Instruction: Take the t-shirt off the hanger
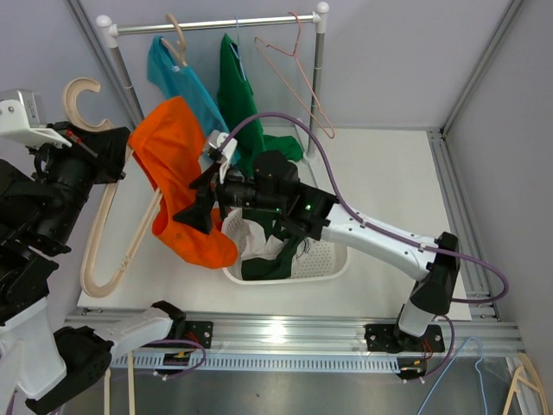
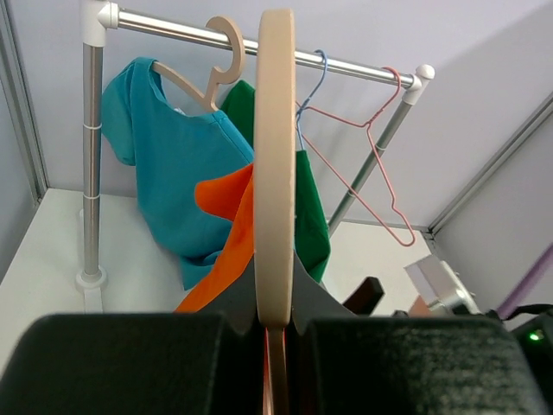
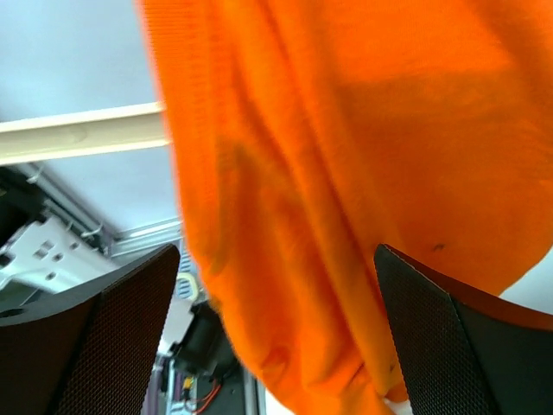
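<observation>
The orange t-shirt (image 1: 177, 173) hangs over one arm of a large wooden hanger (image 1: 104, 251). My left gripper (image 1: 104, 156) is shut on the hanger just below its hook and holds it in the air at the table's left. In the left wrist view the hanger (image 2: 275, 173) stands edge-on between my shut jaws (image 2: 276, 324), with the orange shirt (image 2: 229, 233) behind it. My right gripper (image 1: 203, 194) is open at the shirt's lower part. In the right wrist view the orange cloth (image 3: 328, 173) fills the gap between the spread fingers (image 3: 112, 320).
A clothes rail (image 1: 216, 23) at the back holds a teal shirt (image 1: 181, 82) on a wooden hanger, a green shirt (image 1: 242, 104) and a bare pink wire hanger (image 1: 298, 78). A white laundry basket (image 1: 328, 259) with clothes sits under my right arm.
</observation>
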Controlling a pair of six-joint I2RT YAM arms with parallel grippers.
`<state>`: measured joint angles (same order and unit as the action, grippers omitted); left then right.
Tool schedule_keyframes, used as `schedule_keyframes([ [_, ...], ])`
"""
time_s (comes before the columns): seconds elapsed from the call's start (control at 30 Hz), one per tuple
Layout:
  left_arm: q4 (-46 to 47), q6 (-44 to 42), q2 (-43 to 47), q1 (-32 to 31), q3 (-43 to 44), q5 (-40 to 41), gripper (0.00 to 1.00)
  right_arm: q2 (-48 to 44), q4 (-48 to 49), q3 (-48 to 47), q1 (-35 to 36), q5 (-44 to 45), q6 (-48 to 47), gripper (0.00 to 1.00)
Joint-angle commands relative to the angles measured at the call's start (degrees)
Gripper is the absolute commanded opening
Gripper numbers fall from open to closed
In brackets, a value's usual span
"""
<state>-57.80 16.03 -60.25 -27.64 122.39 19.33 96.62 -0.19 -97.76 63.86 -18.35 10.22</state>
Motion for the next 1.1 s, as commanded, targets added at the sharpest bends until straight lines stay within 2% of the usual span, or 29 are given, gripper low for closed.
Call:
schedule_keyframes([
  [0.0, 2.8, 0.1, 1.0, -0.5, 1.2, -1.6, 0.01, 3.3, 3.6, -4.1, 0.0, 4.2, -1.5, 1.00],
  [0.2, 2.4, 0.4, 1.6, -0.5, 1.1, -2.1, 0.01, 9.2, 3.1, -8.9, 0.9, 7.6, -2.5, 0.99],
  [0.23, 2.4, 0.6, 1.6, -0.5, 1.0, -2.5, 0.01, 9.5, 3.6, -8.9, 1.0, 8.7, -2.7, 0.94],
  [0.3, 2.4, 0.7, 2.0, -0.5, 0.7, -2.9, 0.01, 9.9, 5.4, -8.0, 0.9, 11.6, -2.5, 0.78],
  [0.33, 2.4, 0.8, 2.1, -0.5, 0.7, -3.2, 0.01, 9.9, 6.2, -7.8, 0.7, 11.9, -2.1, 0.23],
  [0.37, 2.3, 0.8, 2.4, -0.5, 0.3, -3.5, 0.01, 10.0, 6.6, -7.7, 0.7, 13.5, -1.9, 0.03],
  [0.4, 2.4, 0.8, 2.7, -0.5, 0.0, -3.9, 0.01, 10.0, 6.7, -7.8, 0.5, 13.5, -1.9, 0.00],
  [0.57, 1.8, 0.0, 4.5, -0.5, -1.0, -5.3, 0.01, 7.4, 6.3, -5.8, -1.0, 13.9, -3.5, 0.00],
  [0.7, 0.3, -0.4, 6.1, -0.5, -1.3, -7.3, 0.01, 5.9, 5.8, -4.8, -5.0, 14.4, -4.2, 0.00],
  [0.8, -1.3, -0.3, 7.6, -0.5, -2.0, -9.7, 0.01, 6.2, 5.9, -5.7, -8.4, 14.4, -4.8, 0.00],
  [1.07, -3.2, -2.1, 13.3, -0.5, -5.2, -10.3, 0.01, 9.6, 3.2, -12.8, -15.2, 11.7, -5.2, 0.00],
])
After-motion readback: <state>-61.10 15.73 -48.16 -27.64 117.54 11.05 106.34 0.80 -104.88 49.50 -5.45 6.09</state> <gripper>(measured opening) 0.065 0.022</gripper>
